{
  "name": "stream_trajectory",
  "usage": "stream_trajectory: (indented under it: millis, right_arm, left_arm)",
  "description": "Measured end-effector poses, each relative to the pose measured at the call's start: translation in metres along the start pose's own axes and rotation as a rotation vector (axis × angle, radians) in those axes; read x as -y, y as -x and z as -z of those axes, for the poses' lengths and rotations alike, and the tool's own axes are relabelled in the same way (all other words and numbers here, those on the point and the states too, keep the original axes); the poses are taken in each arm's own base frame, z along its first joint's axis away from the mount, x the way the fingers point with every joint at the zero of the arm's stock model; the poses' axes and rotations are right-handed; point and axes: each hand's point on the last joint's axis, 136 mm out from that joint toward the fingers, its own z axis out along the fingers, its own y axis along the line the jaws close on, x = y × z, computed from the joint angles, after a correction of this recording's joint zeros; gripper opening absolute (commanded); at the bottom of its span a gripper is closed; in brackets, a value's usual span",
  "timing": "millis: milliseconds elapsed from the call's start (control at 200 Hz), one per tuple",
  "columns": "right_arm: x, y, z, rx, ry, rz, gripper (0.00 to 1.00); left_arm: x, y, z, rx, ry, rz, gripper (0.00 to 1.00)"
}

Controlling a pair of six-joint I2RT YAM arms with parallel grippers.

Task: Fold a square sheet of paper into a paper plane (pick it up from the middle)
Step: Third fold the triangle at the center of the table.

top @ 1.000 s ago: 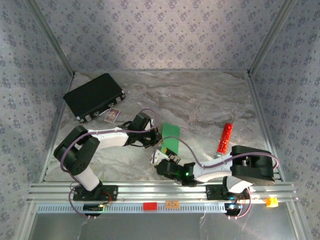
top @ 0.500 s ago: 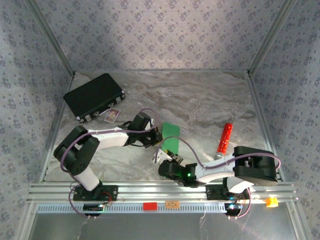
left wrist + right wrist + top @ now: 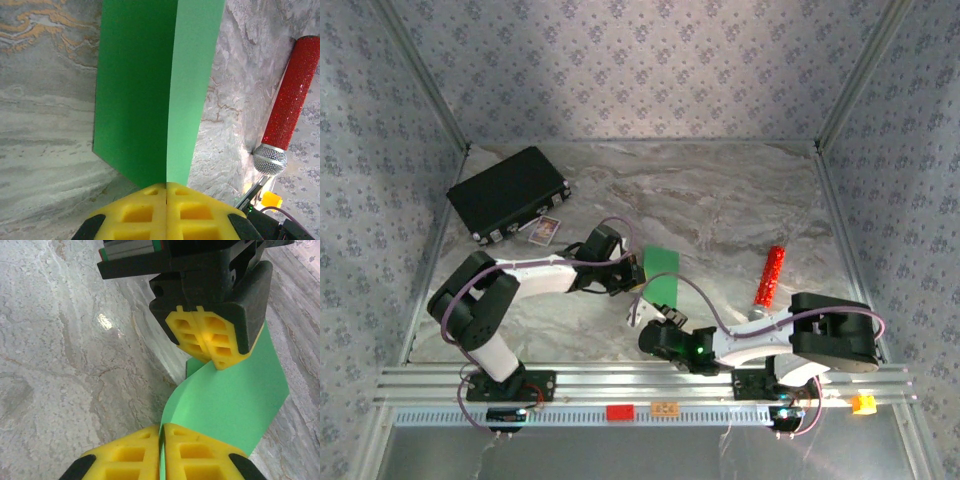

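Observation:
The square sheet of paper [image 3: 660, 272] is bright green and folded, held up off the marble table between both arms. My left gripper [image 3: 636, 272] is shut on its left end. In the left wrist view the yellow pads [image 3: 166, 186] meet on the fold line, and the paper [image 3: 145, 90] stretches away in two flaps. My right gripper [image 3: 642, 312] is at the paper's near end. In the right wrist view its pads [image 3: 161, 429] are shut on the curved green edge [image 3: 235, 400], facing the left gripper [image 3: 212, 357] a short way off.
A black rectangular case [image 3: 508, 192] lies at the back left with a small card [image 3: 546, 230] beside it. A red glittery microphone [image 3: 770, 277] [image 3: 290, 95] lies to the right of the paper. Patterned walls close in three sides.
My right gripper's jaws have closed onto the paper's near edge. The right arm shifted slightly. The left gripper has stayed shut on the paper in place.

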Motion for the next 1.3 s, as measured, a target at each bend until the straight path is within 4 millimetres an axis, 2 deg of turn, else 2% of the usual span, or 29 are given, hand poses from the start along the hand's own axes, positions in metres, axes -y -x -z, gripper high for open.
stream_trajectory:
  millis: [225,360,420,535,700,934,1179,1299]
  right_arm:
    - [0.0,-0.001,0.0,-0.002,0.0,0.001,0.05]
    - [0.001,-0.001,0.001,-0.005,0.001,0.004,0.03]
    - [0.001,-0.001,0.001,-0.008,0.008,0.0,0.03]
    - [0.0,0.001,0.002,-0.012,0.067,-0.059,0.03]
    - [0.014,0.006,-0.003,-0.024,0.21,-0.277,0.02]
    - [0.025,0.016,-0.004,-0.046,0.424,-0.545,0.02]
    - [0.032,0.016,-0.001,-0.085,0.549,-0.706,0.01]
    - [0.028,0.017,0.004,-0.099,0.614,-0.745,0.01]
  left_arm:
    - [-0.003,0.0,0.0,0.003,0.008,0.002,0.06]
    - [-0.005,0.001,0.001,0.014,0.022,0.005,0.18]
    - [-0.006,0.001,0.004,0.024,0.035,0.0,0.29]
    - [-0.006,0.004,0.015,0.061,0.06,-0.022,0.42]
    - [-0.004,0.01,0.036,0.132,0.1,-0.064,0.5]
    - [-0.006,0.016,0.051,0.193,0.139,-0.094,0.51]
    - [-0.01,0.016,0.052,0.193,0.16,-0.101,0.49]
    - [-0.01,0.016,0.052,0.192,0.161,-0.104,0.47]
